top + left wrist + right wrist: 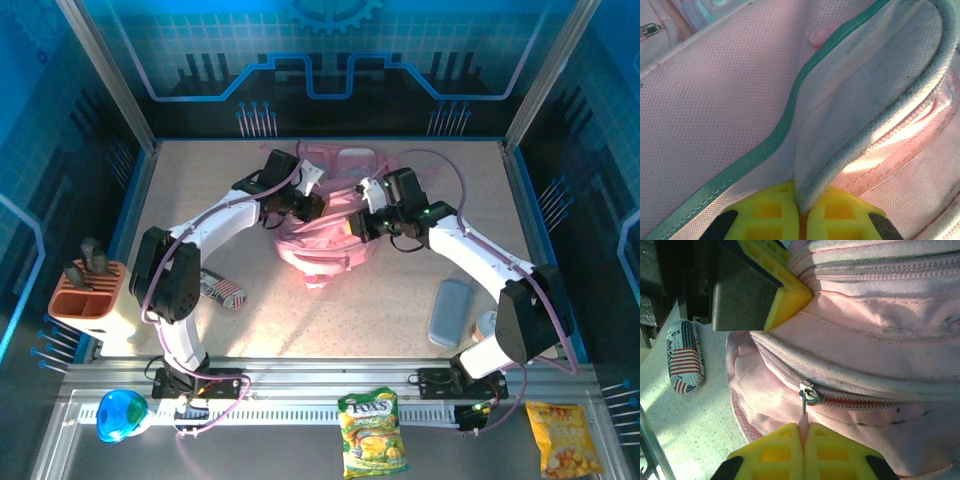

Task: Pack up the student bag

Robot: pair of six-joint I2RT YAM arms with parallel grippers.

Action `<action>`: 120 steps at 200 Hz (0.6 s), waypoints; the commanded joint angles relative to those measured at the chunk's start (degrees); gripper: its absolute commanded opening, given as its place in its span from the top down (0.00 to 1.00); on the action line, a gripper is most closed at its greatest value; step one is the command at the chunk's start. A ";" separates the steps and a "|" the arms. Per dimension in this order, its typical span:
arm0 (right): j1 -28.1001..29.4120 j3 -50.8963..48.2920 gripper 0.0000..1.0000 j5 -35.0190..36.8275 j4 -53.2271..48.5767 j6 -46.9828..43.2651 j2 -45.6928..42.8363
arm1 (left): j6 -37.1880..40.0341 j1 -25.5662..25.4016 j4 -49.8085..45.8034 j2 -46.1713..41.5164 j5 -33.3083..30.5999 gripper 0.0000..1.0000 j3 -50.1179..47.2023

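From above, the student bag [318, 245] lies crumpled mid-desk, toward the far edge, and both arms bend in over it and hide much of its top. In that view you cannot make out the tips of the left pincer [303, 205] or the right pincer [358, 222].

Your left wrist camera settles one of them. The left pincer's yellow pads are clamped on the grey-bound edge of a flap [865, 100], and a teal-piped pink panel runs beside it.

Your right wrist camera shows the right pincer pressed together on the pink tab of the zip pull [805, 399]. The left pincer's yellow tip touches the bag just above the zip.

A flag-printed roll [222, 292] lies on the desk [330, 320] by the left arm, near the bag's left side. A grey case [450, 312] lies near the right edge, beside the right arm's base, and an orange holder [90, 295] stands at the left edge. On the metal rail along the near edge lie a blue object [122, 415], a green snack packet [372, 432] and a yellow snack packet [562, 438].
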 commanded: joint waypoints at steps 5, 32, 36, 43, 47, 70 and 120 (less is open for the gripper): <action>3.42 0.76 1.00 -0.98 -1.32 -1.21 1.39 | -4.66 -0.09 3.50 1.27 2.38 0.98 3.98; 5.88 0.58 1.00 -1.28 3.22 1.97 4.40 | -10.43 -0.13 6.01 1.97 4.66 1.00 4.80; 6.23 0.66 1.00 -1.32 3.80 2.42 4.89 | -11.10 -0.09 6.45 2.07 4.74 1.00 4.79; 6.80 0.66 1.00 -1.22 4.78 3.12 5.57 | -11.83 -0.14 7.02 2.04 4.76 1.00 4.70; 7.05 0.66 1.00 -1.16 5.30 3.48 5.76 | -12.26 -0.08 7.28 2.08 4.76 1.00 4.70; 7.18 -0.38 1.00 0.69 6.98 6.27 5.28 | -12.17 -0.05 7.78 1.85 3.92 1.00 4.40; -1.06 -13.97 0.55 -0.87 21.90 27.47 -8.94 | -9.11 0.26 9.15 -1.50 0.80 1.00 0.62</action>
